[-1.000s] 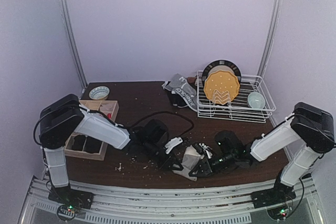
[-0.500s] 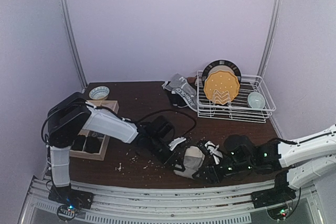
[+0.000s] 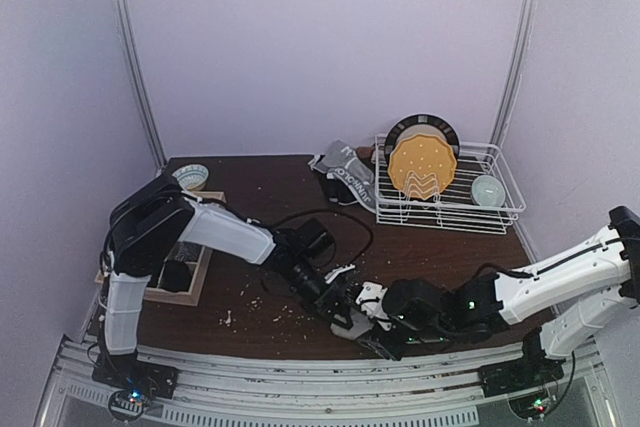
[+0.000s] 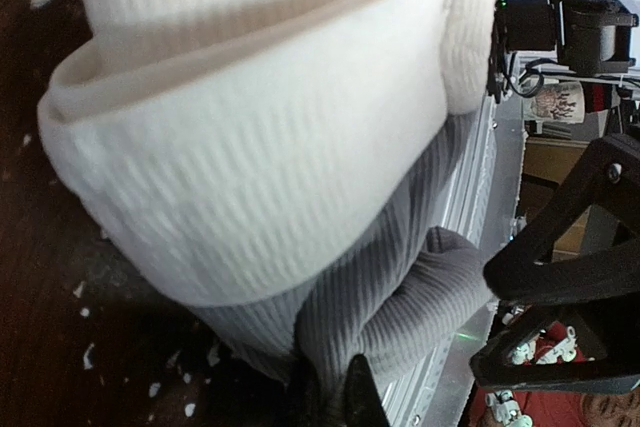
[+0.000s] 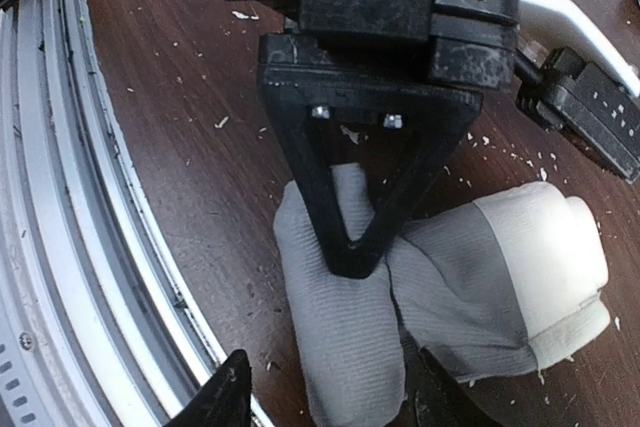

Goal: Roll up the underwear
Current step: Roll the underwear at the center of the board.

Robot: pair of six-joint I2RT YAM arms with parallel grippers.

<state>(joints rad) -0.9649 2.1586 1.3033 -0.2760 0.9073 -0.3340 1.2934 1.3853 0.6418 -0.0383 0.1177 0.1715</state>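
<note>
A rolled underwear [image 5: 470, 277], grey ribbed cloth with a white waistband, lies on the dark table near the front edge. In the left wrist view the underwear [image 4: 250, 147] fills the picture. My left gripper [image 5: 352, 247] is shut on the grey fold in the middle of the bundle, and the cloth bunches at its tips [image 4: 345, 402]. My right gripper [image 5: 330, 367] is open, its two fingers straddling the loose grey end beside the rail. From above, the underwear [image 3: 345, 324] is mostly hidden under the left gripper [image 3: 338, 307] and the right gripper [image 3: 368, 332]. More underwear [image 3: 345, 175] lies piled at the back.
A white wire dish rack [image 3: 500, 209] at the back right holds a yellow plate [image 3: 422, 167] and a small bowl [image 3: 488, 190]. A wooden compartment box [image 3: 190, 292] and a bowl [image 3: 188, 177] stand at the left. Crumbs dot the table. The metal front rail [image 5: 60, 197] runs close by.
The right gripper has opened and its arm has stretched left, low across the table. The left arm has shifted a little to the right, still holding the bundle.
</note>
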